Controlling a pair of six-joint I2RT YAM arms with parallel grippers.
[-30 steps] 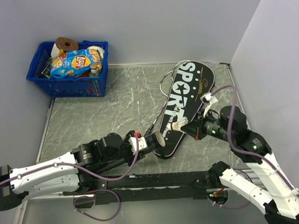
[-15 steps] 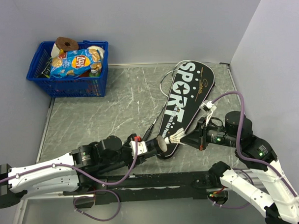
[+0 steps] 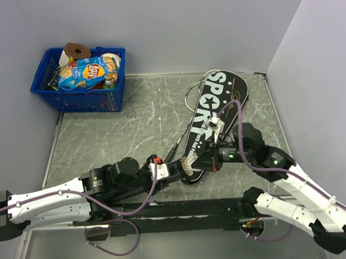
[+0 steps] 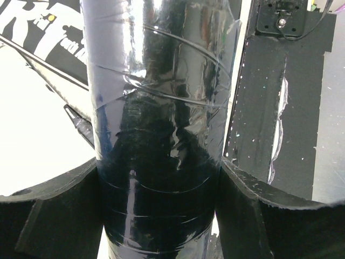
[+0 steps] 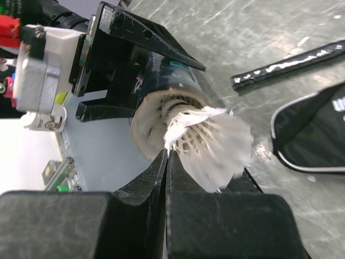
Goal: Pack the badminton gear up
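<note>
My left gripper (image 3: pixel 163 171) is shut on the long dark tube (image 3: pixel 175 169), whose open end faces right; the tube fills the left wrist view (image 4: pixel 159 135) between the fingers. My right gripper (image 3: pixel 202 161) is shut on the feathers of a white shuttlecock (image 3: pixel 190 163). In the right wrist view the shuttlecock (image 5: pixel 213 143) has its nose inside the tube's mouth (image 5: pixel 161 108). The black SPORT bag (image 3: pixel 215 114) lies behind, on top of a white-framed racket (image 3: pixel 193 89). A black racket handle (image 5: pixel 288 65) sticks out beside the bag.
A blue plastic basket (image 3: pixel 80 81) with a crisp packet stands at the far left corner. Grey walls close the back and right. A black base rail (image 3: pixel 181 211) runs along the near edge.
My right gripper has moved left with the shuttlecock, from over the bag's lower end to the tube's mouth. The left gripper with the tube has shifted slightly.
</note>
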